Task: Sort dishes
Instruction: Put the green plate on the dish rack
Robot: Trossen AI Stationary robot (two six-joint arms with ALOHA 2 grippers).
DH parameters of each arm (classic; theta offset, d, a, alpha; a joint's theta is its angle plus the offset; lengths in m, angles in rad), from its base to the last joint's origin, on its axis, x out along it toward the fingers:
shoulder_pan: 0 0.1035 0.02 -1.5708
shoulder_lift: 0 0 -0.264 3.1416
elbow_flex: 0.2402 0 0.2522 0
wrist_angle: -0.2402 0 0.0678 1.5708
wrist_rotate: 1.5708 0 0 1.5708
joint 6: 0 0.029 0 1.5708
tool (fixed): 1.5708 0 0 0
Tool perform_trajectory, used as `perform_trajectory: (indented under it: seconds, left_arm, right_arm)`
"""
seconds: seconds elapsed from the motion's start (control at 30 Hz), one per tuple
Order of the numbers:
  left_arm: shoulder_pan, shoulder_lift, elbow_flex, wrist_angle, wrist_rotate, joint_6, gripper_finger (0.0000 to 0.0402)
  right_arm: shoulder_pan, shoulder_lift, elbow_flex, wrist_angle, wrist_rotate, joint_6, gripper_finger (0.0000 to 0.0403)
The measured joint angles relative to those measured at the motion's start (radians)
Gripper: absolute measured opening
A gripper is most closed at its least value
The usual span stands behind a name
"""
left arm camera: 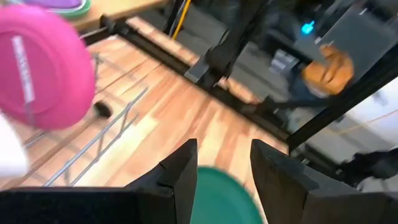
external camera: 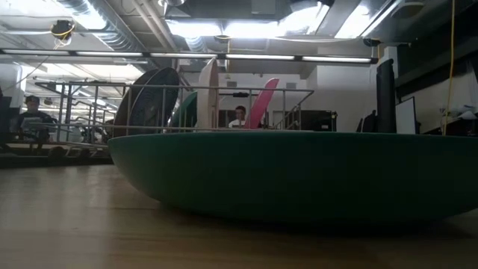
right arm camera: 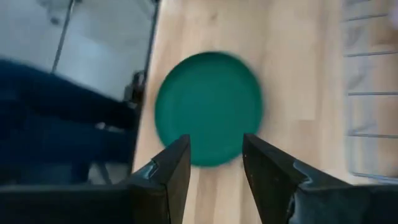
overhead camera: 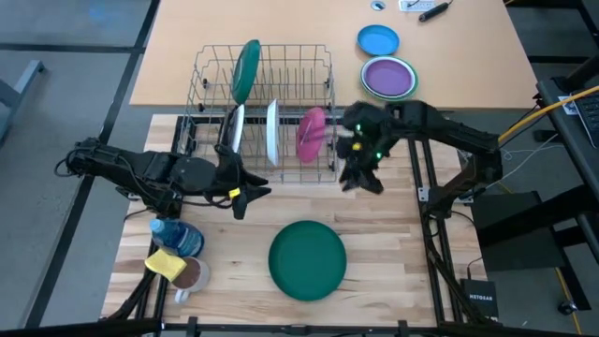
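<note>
Wooden tabletop with wire dish rack. Front left: blue bottle, yellow sponge, brown mug. Left gripper, fingers apart, empty, sits before the rack. Racked on edge: green plate, white plate, pink plate. Green dish lies flat, front centre. Right gripper, fingers parted, hovers beside the rack.

A small plain bright-blue dish sits on the tan tabletop to the right of the wire rack, just beside a purple dish with a pale green rim. Near the wooden table's front left corner a yellow sponge rests against a brown mug.
</note>
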Motion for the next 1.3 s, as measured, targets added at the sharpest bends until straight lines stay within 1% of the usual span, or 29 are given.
perform_trajectory:
  seconds: [0.07, 0.2, 0.3, 0.43, 0.53, 0.7, 0.83, 0.97, 1.07, 1.13, 1.23, 1.3]
  left_arm:
    - [0.000, 0.000, 0.000, -0.044, 0.000, 0.000, 0.0139]
    - [0.000, 0.000, -0.003, -0.104, 0.000, -0.011, 0.0139]
    - [0.000, 0.000, -0.023, -0.103, 0.001, -0.043, 0.0139]
    - [0.000, 0.000, -0.053, -0.102, 0.004, -0.092, 0.0139]
    - [-0.001, 0.001, -0.062, -0.111, 0.007, -0.126, 0.0139]
    - [-0.022, 0.001, -0.062, -0.102, 0.006, -0.123, 0.0139]
    - [-0.046, 0.001, -0.062, -0.102, 0.006, -0.122, 0.0139]
    - [-0.069, 0.001, -0.062, -0.104, 0.006, -0.122, 0.0139]
    - [-0.080, 0.001, -0.062, -0.109, 0.006, -0.121, 0.0139]
    - [-0.085, 0.001, -0.062, -0.112, 0.006, -0.115, 0.0139]
    - [-0.085, 0.001, -0.062, -0.111, 0.006, -0.088, 0.0139]
    - [-0.085, 0.001, -0.062, -0.111, 0.006, -0.075, 0.0139]
  right_arm:
    - [0.046, 0.000, 0.000, -0.025, 0.022, 0.000, 0.0150]
    - [0.153, -0.001, -0.012, -0.102, 0.169, 0.028, 0.0150]
    - [0.233, -0.006, -0.071, -0.103, 0.269, 0.108, 0.0150]
    - [0.323, -0.007, -0.183, -0.054, 0.323, 0.207, 0.0150]
    - [0.356, -0.007, -0.297, 0.045, 0.321, 0.331, 0.0150]
    - [0.358, -0.007, -0.503, 0.217, 0.332, 0.533, 0.0150]
    - [0.359, -0.007, -0.654, 0.338, 0.356, 0.640, 0.0150]
    - [0.359, -0.007, -0.783, 0.479, 0.336, 0.744, 0.0150]
    - [0.359, -0.006, -0.852, 0.606, 0.275, 0.804, 0.0150]
    - [0.359, -0.006, -0.883, 0.680, 0.244, 0.812, 0.0150]
    - [0.359, -0.007, -0.899, 0.760, 0.238, 0.813, 0.0150]
    - [0.359, -0.006, -0.900, 0.783, 0.245, 0.809, 0.0150]
